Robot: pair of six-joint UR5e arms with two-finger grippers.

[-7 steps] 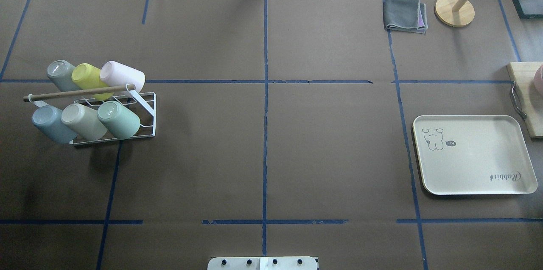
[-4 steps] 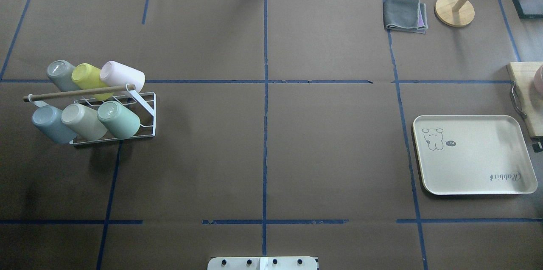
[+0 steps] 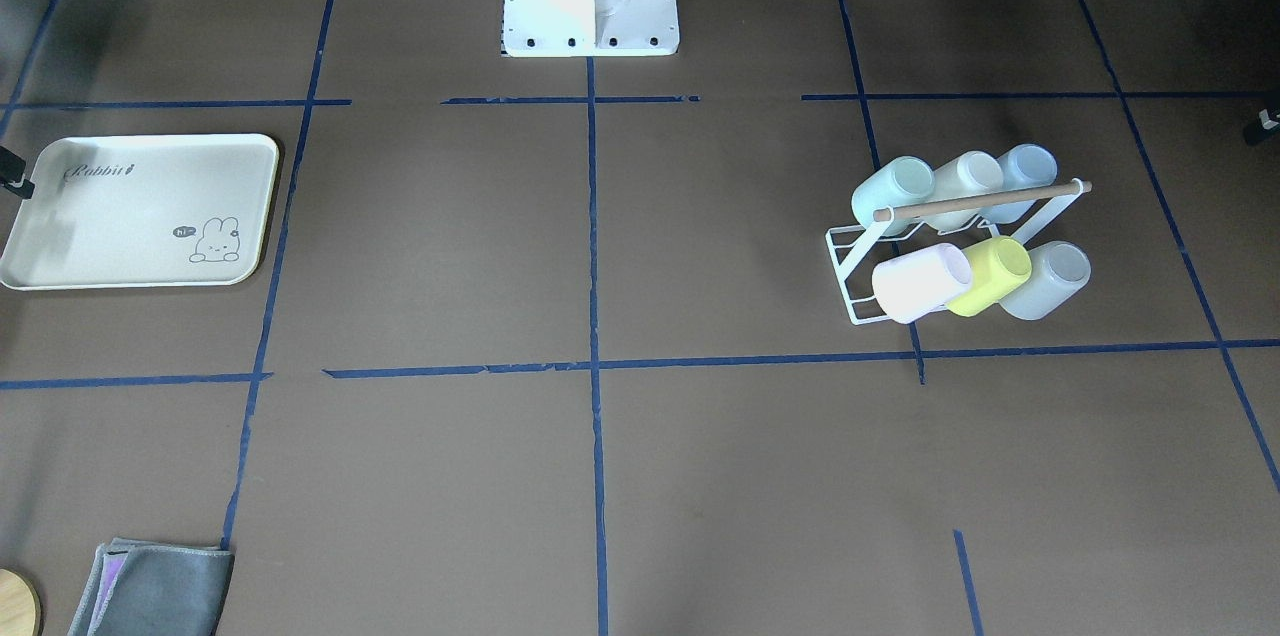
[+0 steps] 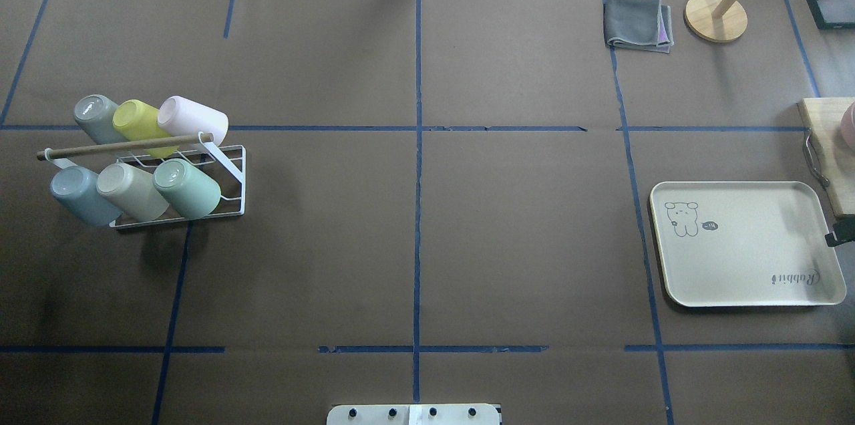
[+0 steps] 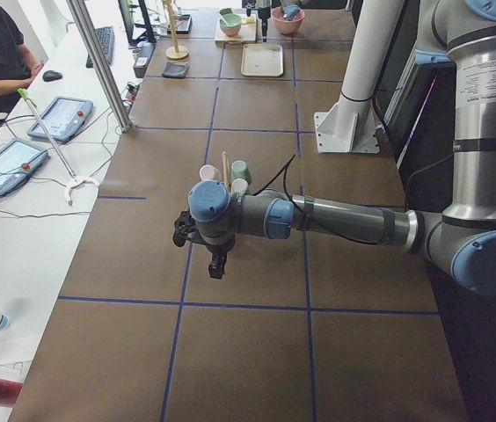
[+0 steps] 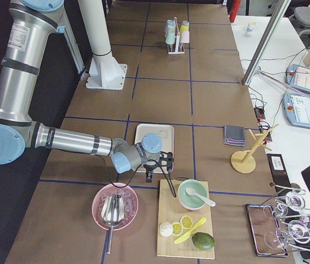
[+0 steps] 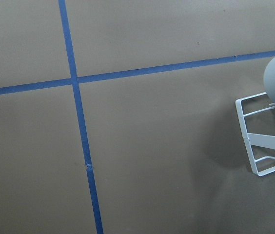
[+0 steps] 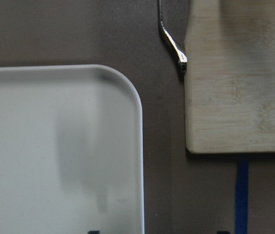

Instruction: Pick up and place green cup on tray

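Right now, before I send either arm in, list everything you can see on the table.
green cup: one, mint, rack row nearer the robot, inner end
other cups: five, grey, yellow, pink, blue-grey, beige, same rack
rack: one, white wire with wooden bar, table's left side
tray: one, cream, table's right side, nothing on it
cloth: one, grey, folded, far right
wooden stand: one, beside the cloth
cutting board: one, wooden, right of the tray
green bowl, avocado: one each, on the board
pink bowl: one, beside the board
left gripper: left of the rack, open
right gripper: open, over the tray's right edge
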